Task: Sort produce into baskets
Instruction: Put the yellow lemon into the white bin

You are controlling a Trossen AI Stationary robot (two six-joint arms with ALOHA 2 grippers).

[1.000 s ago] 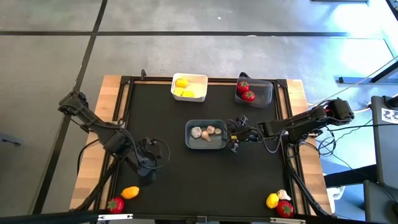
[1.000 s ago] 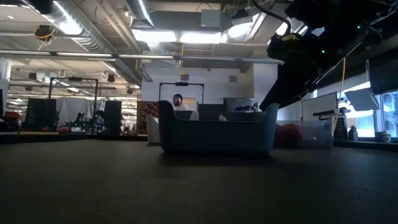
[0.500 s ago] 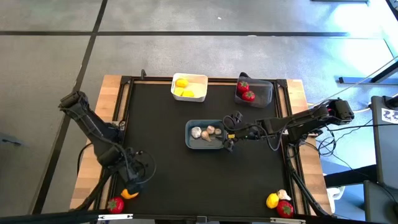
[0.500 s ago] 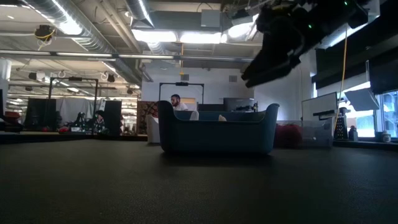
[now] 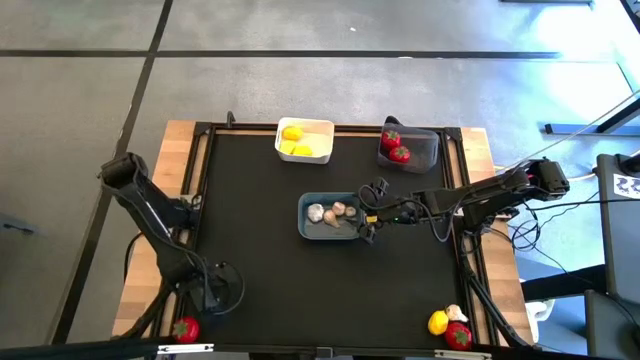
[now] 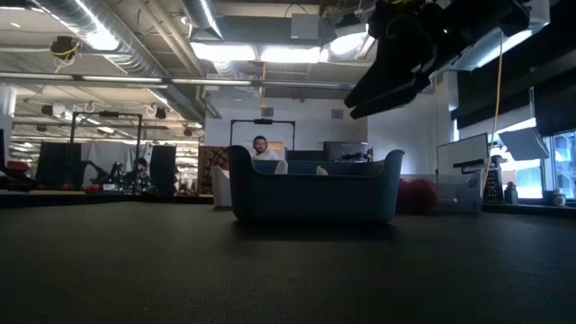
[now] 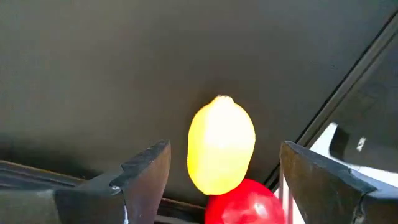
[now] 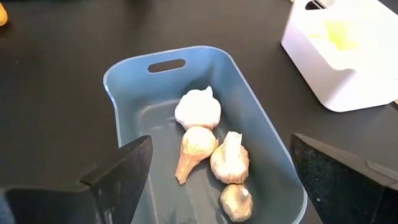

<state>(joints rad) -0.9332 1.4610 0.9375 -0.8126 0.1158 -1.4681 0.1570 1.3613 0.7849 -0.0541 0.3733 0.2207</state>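
Observation:
A yellow-orange produce piece point(image 7: 221, 146) lies on the black mat near the table's near-left corner, touching a red piece point(image 7: 242, 204). My left gripper point(image 7: 224, 150) hangs open just above it, pointing steeply down, one finger on either side and apart from it; in the high view the gripper point(image 5: 212, 292) hides it. My right gripper point(image 5: 366, 212) stands open above the right end of the blue-grey basket point(image 8: 261, 130), which holds several garlic bulbs point(image 8: 198, 109). The white basket point(image 5: 304, 140) holds yellow pieces, and the dark grey basket point(image 5: 410, 147) holds red ones.
A yellow piece point(image 5: 437, 322), a garlic bulb point(image 5: 456, 313) and a red piece point(image 5: 458, 335) lie at the near-right corner. The red piece point(image 5: 185, 328) sits at the mat's near-left edge by the raised frame. Bare mat spreads between the baskets and the near edge.
My left gripper has swung toward the table's near-left corner and come down over the yellow-orange piece, rolling and tipping steeper as it went. My right gripper has risen a little and shifted slightly left toward the blue-grey basket's right end. Both have stayed open.

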